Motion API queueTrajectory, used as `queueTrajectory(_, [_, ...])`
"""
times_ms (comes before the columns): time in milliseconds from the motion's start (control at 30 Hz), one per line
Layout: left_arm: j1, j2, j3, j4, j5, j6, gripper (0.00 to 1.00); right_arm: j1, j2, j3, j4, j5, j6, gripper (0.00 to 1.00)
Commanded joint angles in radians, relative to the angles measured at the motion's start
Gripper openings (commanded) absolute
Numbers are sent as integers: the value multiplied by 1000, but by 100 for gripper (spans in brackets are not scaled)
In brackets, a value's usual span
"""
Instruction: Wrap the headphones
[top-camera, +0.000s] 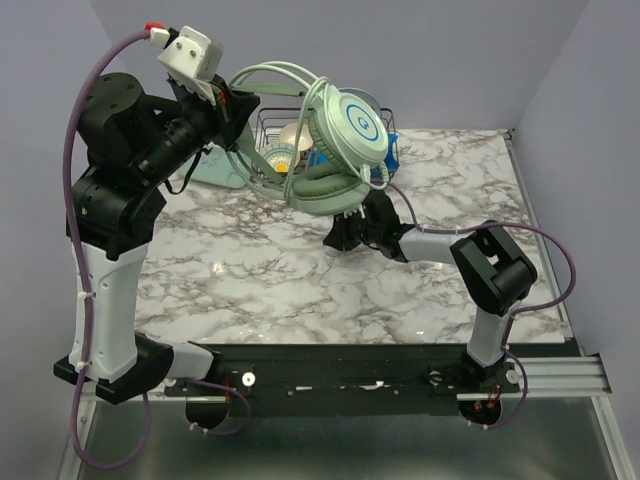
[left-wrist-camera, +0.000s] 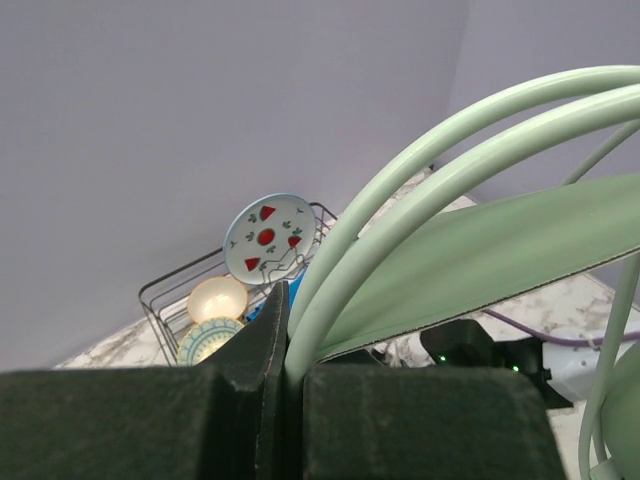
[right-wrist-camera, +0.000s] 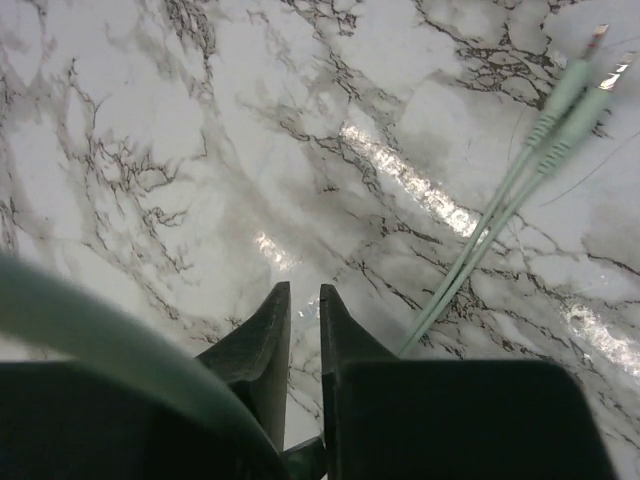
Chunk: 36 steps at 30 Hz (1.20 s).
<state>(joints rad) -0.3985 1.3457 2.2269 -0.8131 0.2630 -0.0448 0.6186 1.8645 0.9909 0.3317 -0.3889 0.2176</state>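
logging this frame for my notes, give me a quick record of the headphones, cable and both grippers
headphones: lifted off the table, hanging by the headband
left gripper: shut on the headband
right gripper: low over the table, fingers nearly together, grip unclear
cable: running between the right gripper's fingers
behind: wire rack with dishes

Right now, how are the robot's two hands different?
The left gripper is raised high; the right gripper hangs low over the table. The left gripper's fingers clamp the headphones by the headband; the right gripper's fingers are nearly shut with the cable between them. Both have two black fingers.
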Motion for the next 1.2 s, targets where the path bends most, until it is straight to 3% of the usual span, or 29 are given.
queueTrajectory(0, [116,9,-44,103,-24,-150,0,42,4,-31,43,37,14,11])
queueTrajectory(67, [194,26,-70,152,21,-242,0,96,2,-17,-9,62,-13,1])
queueTrajectory(200, [383,99,-114,230,107,-397,0,190,18,50,-112,113,-70,1])
queueTrajectory(333, [498,164,-136,304,183,-535,0,262,85,141,-198,120,-92,1])
queueTrajectory(567, [549,176,-196,351,220,-583,0,286,156,270,-311,136,-101,1])
queueTrajectory(667, [549,164,-207,379,96,-509,0,311,136,290,-327,133,-136,1])
queueTrajectory(700, [547,159,-214,396,-15,-483,0,319,105,272,-327,140,-158,1])
queueTrajectory(833, [549,178,-227,471,-230,-344,0,359,24,239,-387,194,-196,1])
queueTrajectory(1167, [555,308,-121,509,-439,-202,0,504,-63,261,-597,263,-261,1])
